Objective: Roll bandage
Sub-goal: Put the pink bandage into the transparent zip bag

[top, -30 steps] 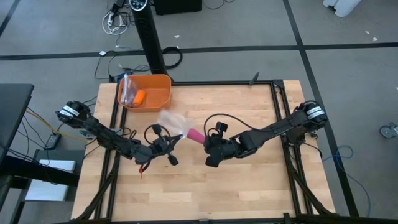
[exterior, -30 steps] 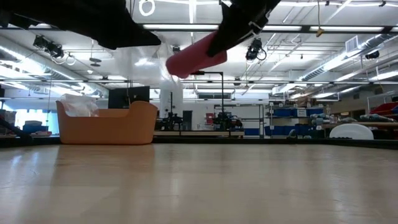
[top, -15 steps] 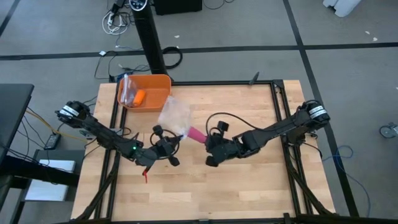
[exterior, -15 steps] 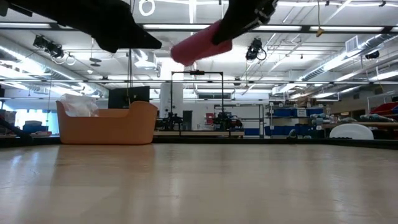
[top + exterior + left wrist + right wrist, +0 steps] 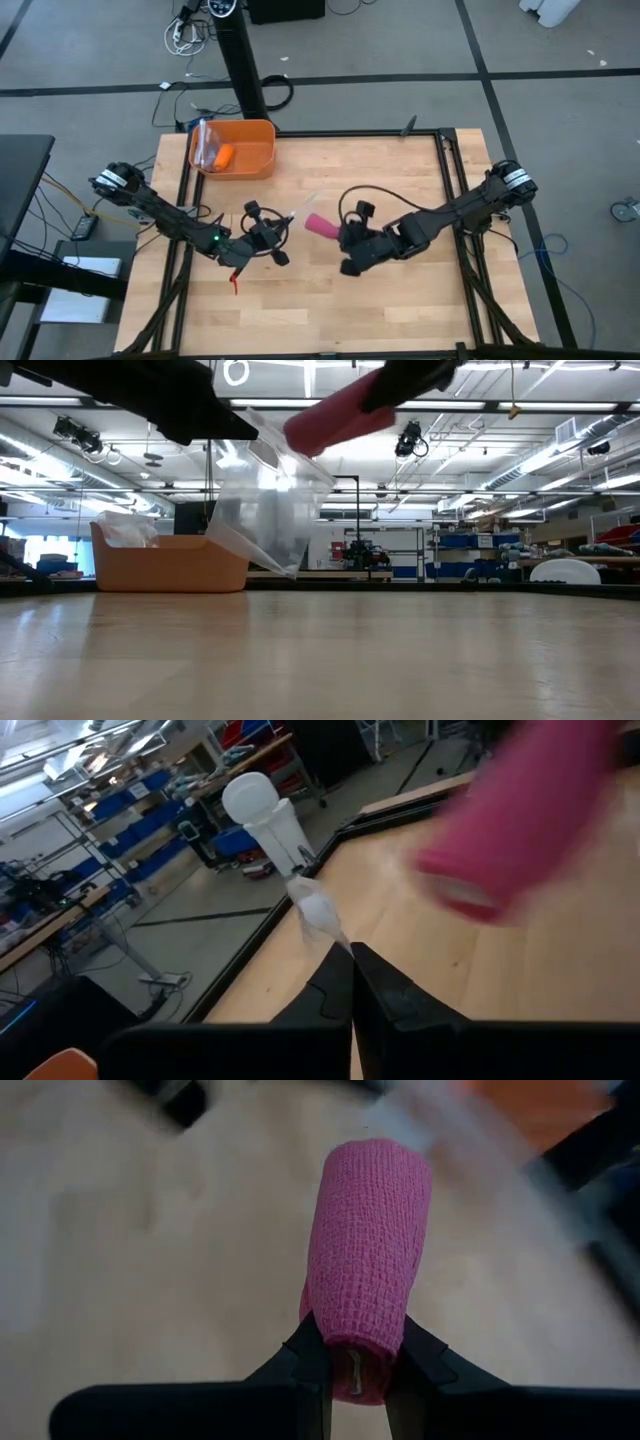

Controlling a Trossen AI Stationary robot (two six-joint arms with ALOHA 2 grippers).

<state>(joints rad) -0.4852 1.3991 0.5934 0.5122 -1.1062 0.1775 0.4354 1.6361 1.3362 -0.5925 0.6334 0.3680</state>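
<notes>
Holding the rolled bandage (image 5: 365, 1260) by one end only, the right gripper (image 5: 357, 1360) risks it slipping out. The left gripper (image 5: 350, 982), pinched on the clear plastic bag (image 5: 262, 510), keeps a swinging mouth, so insertion may miss.

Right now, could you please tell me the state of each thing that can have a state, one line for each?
bandage: rolled into a cylinder, held in the air.
right gripper: shut on one end of the bandage.
left gripper: shut on an edge of the clear plastic bag.
clear plastic bag: hanging above the table.
orange bin: resting on the table, holding a small orange object.
</notes>
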